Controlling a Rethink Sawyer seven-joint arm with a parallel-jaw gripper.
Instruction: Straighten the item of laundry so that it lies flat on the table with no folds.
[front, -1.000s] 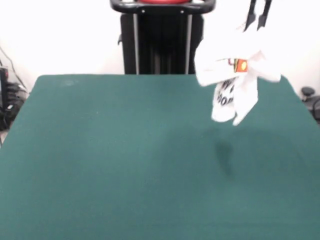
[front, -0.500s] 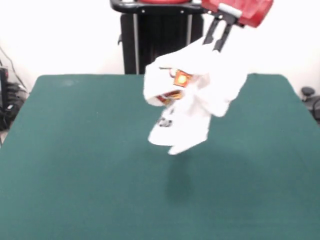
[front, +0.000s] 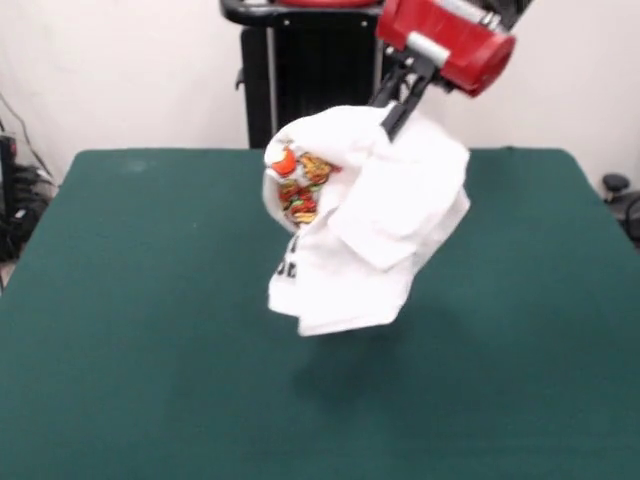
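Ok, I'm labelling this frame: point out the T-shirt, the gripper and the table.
T-shirt (front: 385, 215), front view, plain white back panel.
Gripper (front: 392, 118), front view, fingertips pinching the cloth.
Table (front: 130, 300), front view, bare green cover.

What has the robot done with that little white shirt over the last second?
The gripper, still shut on the T-shirt, has swung it from the picture's right side toward the middle and lower, nearer the camera. The shirt hangs bunched above the green table with more of its food print showing. The table itself is unchanged.
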